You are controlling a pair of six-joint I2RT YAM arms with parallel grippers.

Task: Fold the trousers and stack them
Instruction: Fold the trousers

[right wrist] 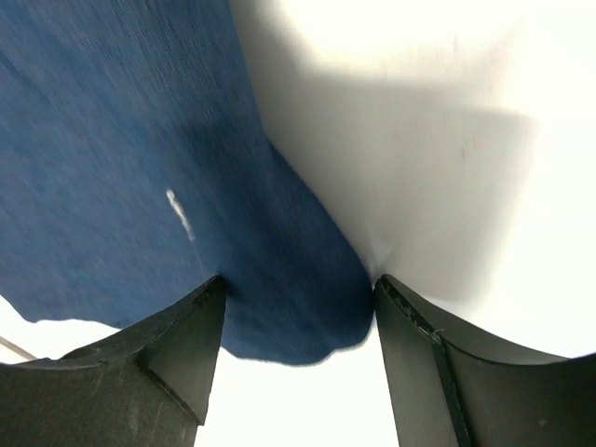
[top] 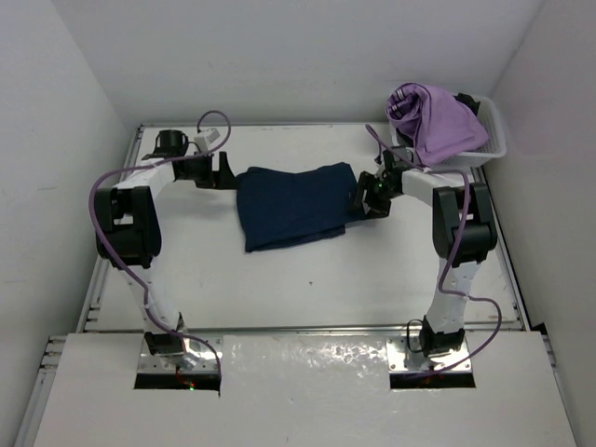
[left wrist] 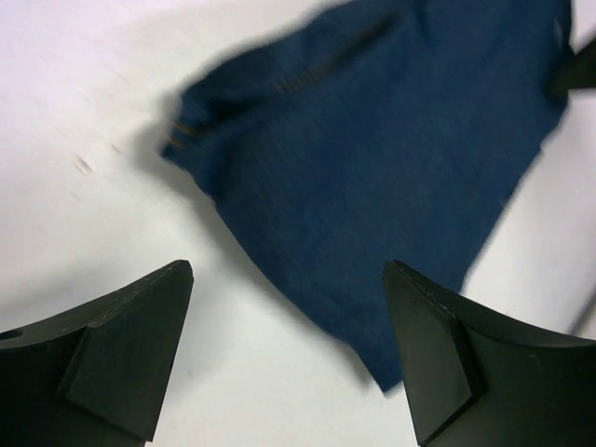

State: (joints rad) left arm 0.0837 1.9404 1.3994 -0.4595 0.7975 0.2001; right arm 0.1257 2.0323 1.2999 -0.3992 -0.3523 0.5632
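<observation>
The trousers (top: 293,205) lie folded into a dark navy rectangle at the back middle of the white table. My left gripper (top: 223,173) stands at their left edge, open; in the left wrist view its fingers (left wrist: 140,335) hover over bare table with the trousers (left wrist: 391,158) just beyond, and the left gripper (left wrist: 289,270) holds nothing. My right gripper (top: 359,197) is at the trousers' right edge. In the right wrist view a rounded corner of the trousers (right wrist: 140,140) lies between the spread jaws of the right gripper (right wrist: 298,281), loose and not pinched.
A white basket (top: 494,142) stands at the back right corner with a lilac garment (top: 438,121) heaped in it and spilling over its rim. White walls close in on three sides. Purple cables loop along both arms.
</observation>
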